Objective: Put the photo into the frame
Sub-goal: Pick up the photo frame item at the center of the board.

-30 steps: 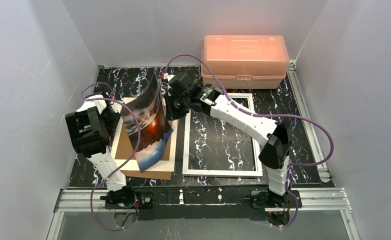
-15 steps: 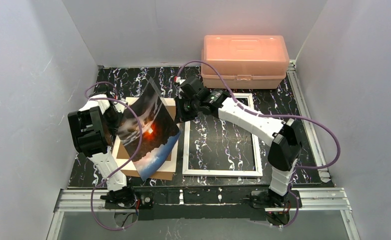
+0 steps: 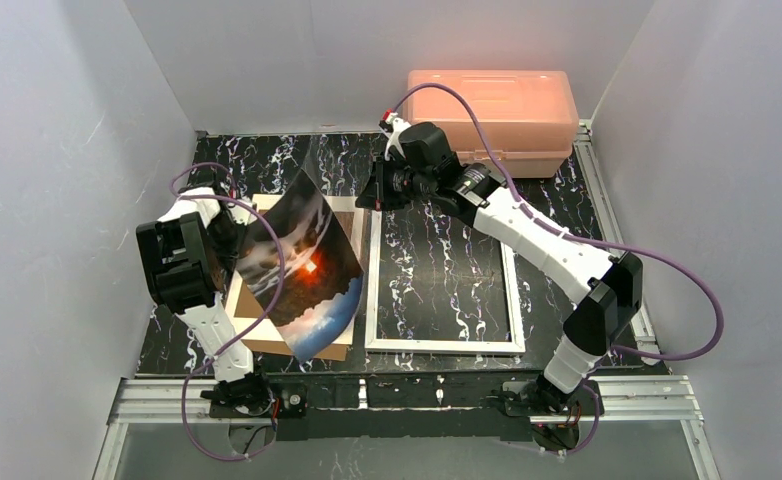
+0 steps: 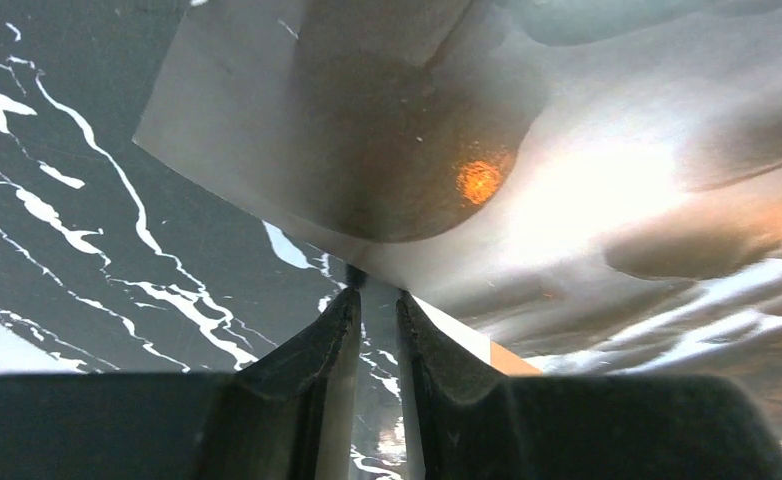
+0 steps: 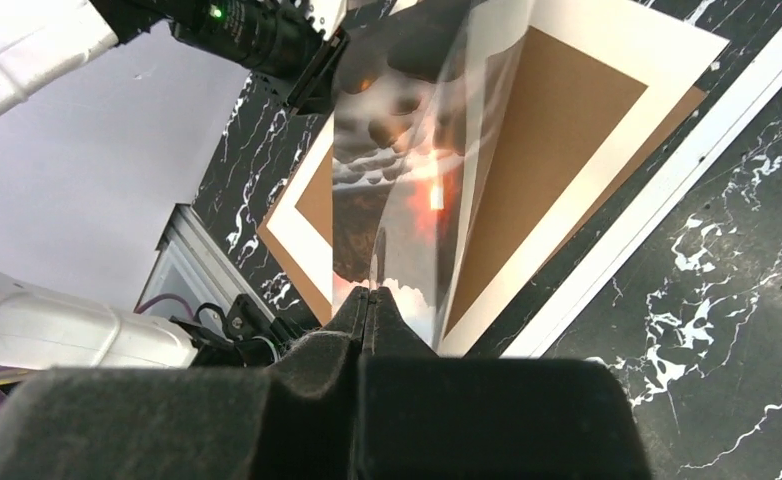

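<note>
The photo (image 3: 302,265) is held off the table (image 3: 267,160) at about 9 o'clock in the overhead view. It is tilted up on edge with its cloud-and-glow face turned toward 3 o'clock and its sheet slightly bowed. It is gripped at its 9 o'clock edge by the left gripper (image 4: 375,290). In the left wrist view the two fingers (image 4: 332,335) are seen drawn close on the print's edge, with only a thin gap left between them. Beneath the photo a brown board with a white border (image 5: 567,130) is laid flat on the table. The frame (image 3: 445,346) is laid flat just beside that board, toward 3 o'clock, and only the black marble pattern is seen inside its white rails. The right gripper (image 5: 368,300) is raised over the frame's 11 o'clock corner, its jaws pressed together right at the photo's upper edge. At 1 o'clock a pink plastic box (image 3: 489,110) is set against the back wall with its lid down. What it contains cannot be told through the cloudy plastic.
</note>
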Robot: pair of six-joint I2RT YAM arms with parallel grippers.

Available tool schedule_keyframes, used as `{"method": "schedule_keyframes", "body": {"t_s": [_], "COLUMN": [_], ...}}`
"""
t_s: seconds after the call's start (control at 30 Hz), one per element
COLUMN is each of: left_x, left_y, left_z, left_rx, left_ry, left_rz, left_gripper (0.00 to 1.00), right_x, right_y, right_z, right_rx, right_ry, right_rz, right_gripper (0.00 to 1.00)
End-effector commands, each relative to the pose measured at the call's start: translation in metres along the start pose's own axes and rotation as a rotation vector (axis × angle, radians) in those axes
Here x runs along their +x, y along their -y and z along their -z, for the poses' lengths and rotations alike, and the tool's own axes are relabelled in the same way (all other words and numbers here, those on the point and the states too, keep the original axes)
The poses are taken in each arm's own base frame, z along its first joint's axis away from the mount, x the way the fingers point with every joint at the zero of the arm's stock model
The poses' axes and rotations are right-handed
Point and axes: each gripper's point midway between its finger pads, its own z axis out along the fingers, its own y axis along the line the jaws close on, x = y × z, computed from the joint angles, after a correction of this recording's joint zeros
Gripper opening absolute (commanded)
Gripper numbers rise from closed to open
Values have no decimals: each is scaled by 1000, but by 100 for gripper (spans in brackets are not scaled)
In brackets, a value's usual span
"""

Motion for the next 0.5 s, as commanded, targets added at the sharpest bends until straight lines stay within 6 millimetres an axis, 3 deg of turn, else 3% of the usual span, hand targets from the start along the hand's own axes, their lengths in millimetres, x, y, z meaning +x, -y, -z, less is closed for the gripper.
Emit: {"method": "schedule_keyframes", "body": {"t_s": [0.0, 0.17, 0.33, 0.4, 0.47], "left_x": [-19, -30, -26, -28, -31], "left_y": [16, 23, 31, 33, 38], "left_z": [25, 37, 35, 36, 41], "left_rx": [101, 151, 159, 157, 165], "left_ry": [64, 85, 67, 70, 77], "left_rz": [22, 38, 23, 16, 9], "left_gripper": [19, 20, 20, 20, 20], "right_x": [-4, -40, -86, -88, -77], "right_y": [-8, -7, -5, 6, 21], "right_z": [3, 30, 87, 105, 116], "right_rx": [-24, 63, 188, 240, 281], "right_ry": [26, 149, 339, 374, 369], "right_rz": [-6, 58, 112, 95, 62], "right_gripper": [1, 1, 1, 1, 1]}}
